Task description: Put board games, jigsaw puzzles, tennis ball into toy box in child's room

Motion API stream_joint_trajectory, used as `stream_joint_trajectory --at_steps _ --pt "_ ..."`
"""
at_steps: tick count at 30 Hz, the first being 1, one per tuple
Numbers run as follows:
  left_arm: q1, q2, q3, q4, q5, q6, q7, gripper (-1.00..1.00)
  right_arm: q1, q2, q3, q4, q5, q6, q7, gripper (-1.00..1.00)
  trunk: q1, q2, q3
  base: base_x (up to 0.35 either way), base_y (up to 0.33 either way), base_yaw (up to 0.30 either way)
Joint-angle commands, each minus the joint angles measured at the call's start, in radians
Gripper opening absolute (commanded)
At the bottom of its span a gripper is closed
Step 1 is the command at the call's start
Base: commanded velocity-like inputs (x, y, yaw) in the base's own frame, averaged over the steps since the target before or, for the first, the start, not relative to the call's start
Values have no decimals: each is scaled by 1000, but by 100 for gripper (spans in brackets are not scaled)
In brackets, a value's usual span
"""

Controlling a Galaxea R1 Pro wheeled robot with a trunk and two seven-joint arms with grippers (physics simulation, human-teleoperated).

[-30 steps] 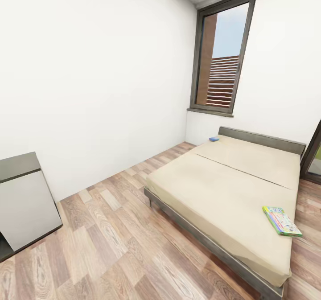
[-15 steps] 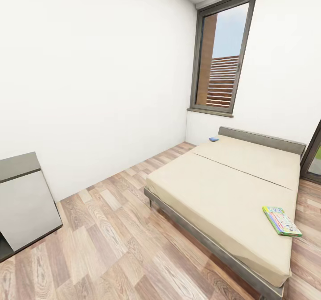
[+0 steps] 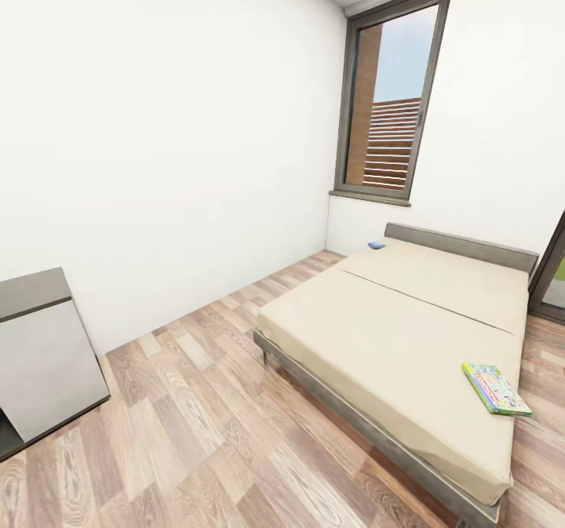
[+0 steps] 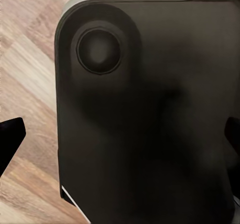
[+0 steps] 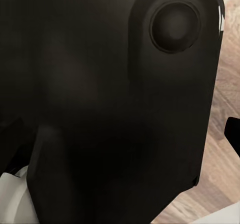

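The bed (image 3: 392, 332) with its beige mattress fills the right half of the head view. A green-edged board game (image 3: 496, 389) lies flat near the bed's foot corner on the right. A small blue board game (image 3: 377, 245) rests at the far end beside the grey headboard (image 3: 459, 245). The table, the toy box, the jigsaw puzzles and the tennis ball are out of view. My left gripper (image 4: 120, 144) is open, its black fingertips (image 4: 10, 139) spread wide over my dark base. My right gripper (image 5: 120, 139) also stands open and holds nothing, with one fingertip (image 5: 234, 134) at the frame edge.
A low cabinet (image 3: 35, 355) with a dark grey top stands at the left against the white wall. Wooden floor (image 3: 204, 418) stretches between it and the bed. A tall window (image 3: 392, 96) is behind the headboard, and a dark door frame (image 3: 549, 277) is at the far right.
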Motion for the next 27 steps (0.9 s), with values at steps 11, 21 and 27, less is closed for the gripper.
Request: stream_joint_trajectory --at_steps 11,21,27 --pt "0 7 29 -5 1 -5 0 100 0 8 -3 0 -6 -2 -5 100 0 0 -1 0 0 0" --pt "0 8 32 -14 1 -7 0 100 0 11 -6 0 -11 0 -7 100 0 0 -1 0 0 0" --pt "0 8 32 -22 0 -7 0 100 0 36 -4 0 -8 -1 -7 100 0 0 -1 0 0 0"
